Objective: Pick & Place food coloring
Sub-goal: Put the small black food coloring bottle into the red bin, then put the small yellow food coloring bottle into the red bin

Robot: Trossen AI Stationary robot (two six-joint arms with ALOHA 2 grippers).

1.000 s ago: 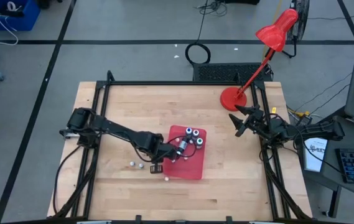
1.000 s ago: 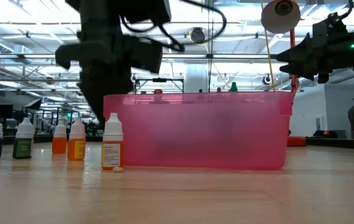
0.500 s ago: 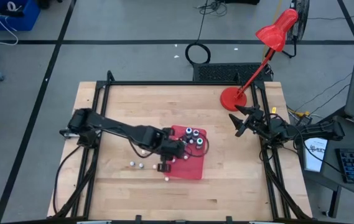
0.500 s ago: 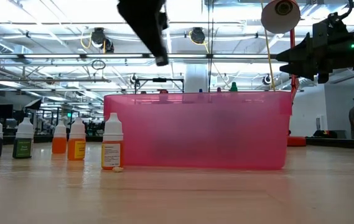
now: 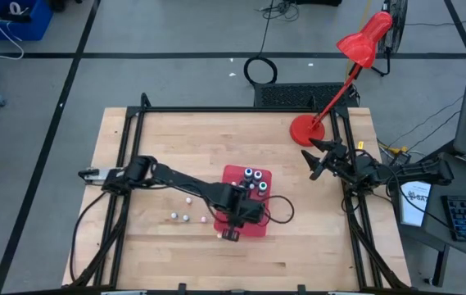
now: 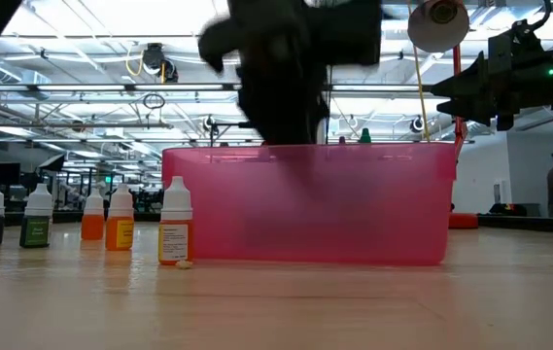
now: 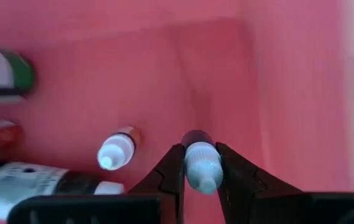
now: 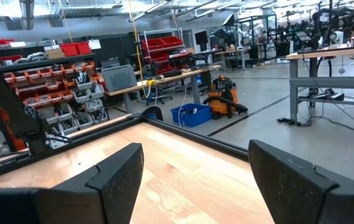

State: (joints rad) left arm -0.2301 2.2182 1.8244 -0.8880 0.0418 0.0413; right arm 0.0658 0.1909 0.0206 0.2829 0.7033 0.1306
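Note:
The food coloring is small dropper bottles. Several stand in a row on the table left of the pink bin (image 6: 305, 204), such as one with an orange body (image 6: 175, 226). Several more are inside the bin (image 5: 255, 182). My left gripper (image 7: 201, 168) points down over the bin's near half (image 5: 241, 215) and is shut on one bottle (image 7: 200, 155) with a pale cap. In the bin below it a white-capped bottle (image 7: 118, 152) stands upright and others lie on their sides (image 7: 33, 182). My right gripper (image 8: 195, 180) waits open at the table's right edge (image 5: 314, 160). My left gripper pinches the bottle's pale cap (image 7: 203, 163) between its two fingers, one on each side. The fingers come from above, pointing steeply down. The bottle hangs cap-up with its dark body (image 7: 195, 138) below the fingers, over the bin's floor. Whether its bottom touches the floor does not show.
A red desk lamp (image 5: 310, 127) stands at the table's far right corner. A small whitish piece (image 6: 185, 262) lies by the nearest bottle. Loose bottles (image 5: 185, 218) dot the wood left of the bin. Bare wood lies toward the near and far edges.
My left gripper has moved toward the table's right, from the bin's left wall to over its inside. It has stayed shut on the bottle and has rolled a little about its pointing line. The bottles on the table have not moved.

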